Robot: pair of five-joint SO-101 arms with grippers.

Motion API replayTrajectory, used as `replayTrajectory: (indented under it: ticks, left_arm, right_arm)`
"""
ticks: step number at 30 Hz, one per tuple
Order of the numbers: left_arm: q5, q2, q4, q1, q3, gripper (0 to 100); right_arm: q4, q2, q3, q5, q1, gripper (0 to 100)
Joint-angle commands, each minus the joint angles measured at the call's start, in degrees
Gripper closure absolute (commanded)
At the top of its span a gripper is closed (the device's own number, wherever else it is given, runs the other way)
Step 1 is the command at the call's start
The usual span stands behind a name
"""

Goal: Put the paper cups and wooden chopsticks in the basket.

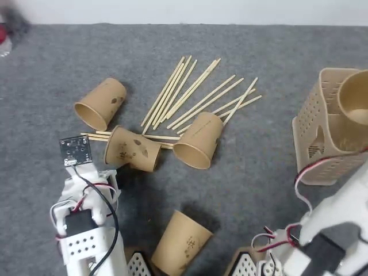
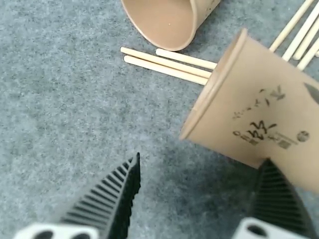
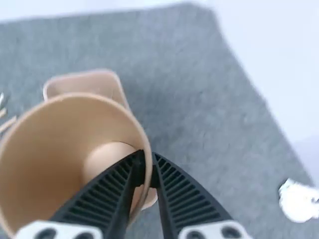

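Several paper cups lie on their sides on the grey mat: one at the back left, one just in front of the left arm, one in the middle, and one near the arm bases. Wooden chopsticks are scattered behind them, and a few poke out from under a cup. My left gripper is open, low over the mat, with one finger beside a lying cup. My right gripper is shut on the rim of a cup, upright over the beige basket.
The mat ends at a pale floor behind and to the right. A red object sits at the far left corner. A white crumpled scrap lies on the mat near its right edge. Arm cables hang close to the basket.
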Motion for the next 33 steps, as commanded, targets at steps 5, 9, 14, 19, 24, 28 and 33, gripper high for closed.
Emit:
replayTrajectory:
  ticks: [5, 9, 14, 19, 24, 28, 33]
  left_arm:
    - [0.18, -0.62, -1.05, 0.35, -0.31, 65]
    - [0.18, -0.62, -1.05, 0.35, -0.31, 65]
    - [0.18, -0.62, -1.05, 0.35, -0.31, 65]
    - [0.18, -0.62, -1.05, 0.35, -0.31, 65]
    - [0.18, -0.62, -1.05, 0.35, -0.31, 65]
    - [0.18, -0.62, -1.05, 0.26, -0.22, 65]
    - [0.18, -0.62, -1.05, 0.26, -0.22, 65]
  right_arm:
    - [1.36, 5.76, -2.29, -0.44, 2.42, 99.1]
    - [3.65, 7.87, -2.29, 3.08, 2.42, 98.7]
    - [3.65, 6.99, -2.55, 0.0, 3.65, 71.4]
    - [3.21, 2.51, -2.64, 2.73, 0.84, 70.6]
    - [3.65, 0.13, -2.29, 3.87, -6.81, 79.4]
    - [3.91, 0.48, 3.52, 3.87, -11.3, 77.2]
    - [3.21, 0.66, 17.05, 3.78, -14.37, 76.9]
